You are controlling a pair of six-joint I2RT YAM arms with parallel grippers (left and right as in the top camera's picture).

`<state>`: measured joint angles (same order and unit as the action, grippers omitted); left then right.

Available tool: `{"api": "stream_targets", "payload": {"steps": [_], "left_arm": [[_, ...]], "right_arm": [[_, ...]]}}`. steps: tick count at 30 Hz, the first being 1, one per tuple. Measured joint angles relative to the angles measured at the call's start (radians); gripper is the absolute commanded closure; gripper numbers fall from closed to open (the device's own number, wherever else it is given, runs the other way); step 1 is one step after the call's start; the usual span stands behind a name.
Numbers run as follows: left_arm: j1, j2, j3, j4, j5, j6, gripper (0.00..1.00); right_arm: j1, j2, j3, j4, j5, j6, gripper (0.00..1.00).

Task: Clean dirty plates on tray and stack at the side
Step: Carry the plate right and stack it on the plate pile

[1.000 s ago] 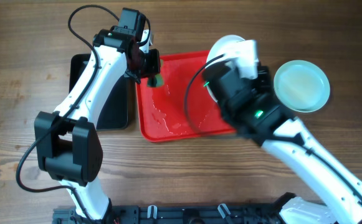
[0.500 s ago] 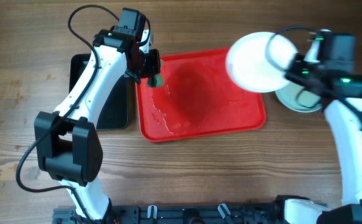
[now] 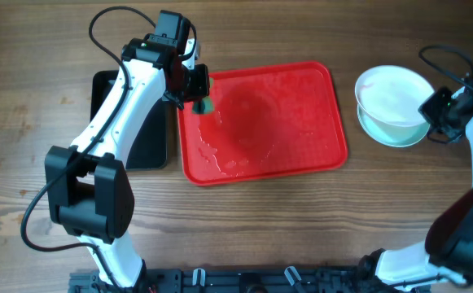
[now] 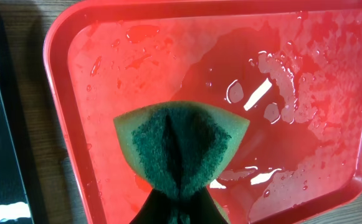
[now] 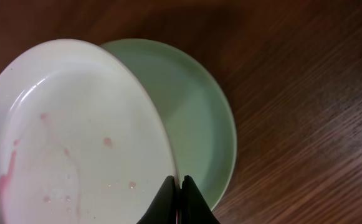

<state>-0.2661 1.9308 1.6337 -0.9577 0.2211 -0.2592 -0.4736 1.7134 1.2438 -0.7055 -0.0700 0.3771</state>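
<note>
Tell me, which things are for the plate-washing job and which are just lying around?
For the job:
- red tray
- white plate
- green plate, partly under the white one
- sponge

Just lying about:
- black tray
- wooden table

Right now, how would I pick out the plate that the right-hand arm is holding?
Find the big red tray in the middle of the wooden table, then look just past its right end. There the right gripper pinches the rim of a white plate over a mint-green plate. It is the white one, with faint pink smears.
</note>
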Motion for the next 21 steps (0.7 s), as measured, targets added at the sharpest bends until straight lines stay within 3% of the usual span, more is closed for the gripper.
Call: {"api": "stream_targets", "payload": {"steps": [6,8,10,11,17,21], "left_arm": [[0.0,0.0,0.0,0.0,0.0,0.0,0.96],[0.0,0.0,0.0,0.0,0.0,0.0,0.96],[0.0,0.0,0.0,0.0,0.0,0.0,0.96],[0.0,0.0,0.0,0.0,0.0,0.0,0.96],[0.0,0.0,0.0,-0.001,0.0,0.0,0.96],[0.002,-0.002,0.0,-0.044,-0.001,0.0,0.96]], "right_arm": [[-0.026,0.11,-0.001,0.029,0.023,0.04,0.95],[-0.03,0.121,-0.002,0.03,0.027,0.047,0.82],[-0.032,0.122,-0.004,0.032,0.027,0.05,0.59],[-0.032,0.122,-0.004,0.034,0.03,0.058,0.53],[-0.032,0.119,-0.001,-0.012,0.002,0.063,0.51],[-0.031,0.069,0.013,-0.053,-0.103,0.011,0.43]]}}
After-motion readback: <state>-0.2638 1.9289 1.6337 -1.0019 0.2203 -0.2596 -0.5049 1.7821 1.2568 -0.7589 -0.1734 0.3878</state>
